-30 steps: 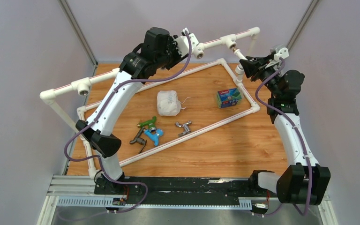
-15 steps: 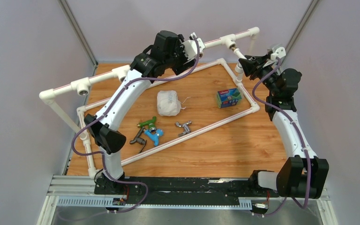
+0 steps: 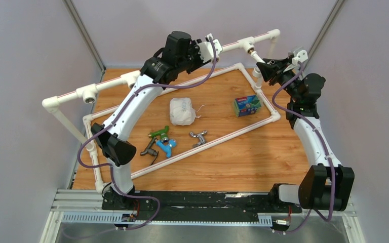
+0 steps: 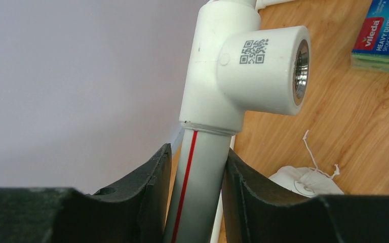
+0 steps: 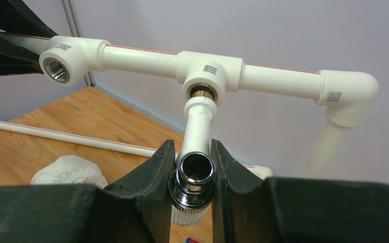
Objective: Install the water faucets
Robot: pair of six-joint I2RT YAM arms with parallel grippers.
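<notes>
Plywood tabletop [image 3: 253, 157] sits below. Right gripper [image 5: 191, 152] pinches tight the white plastic pipe [image 5: 197, 121], its long axis running straight ahead into the white T-fitting [image 5: 210, 71]; farther left, the left gripper [image 4: 197, 152], partly closed, clasps the red-striped white pipe [image 4: 205, 142].

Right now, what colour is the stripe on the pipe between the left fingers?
Red stripe on white pipe; left wrist view shows it best.

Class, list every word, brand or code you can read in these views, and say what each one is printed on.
"vileda": sponge pack.
"HEAVY DUTY": same pack; the smaller line below looks like "SPONGE SCOURER".
QR code, no words: tee fitting.
White bag: faint lettering, unreadable.
</notes>
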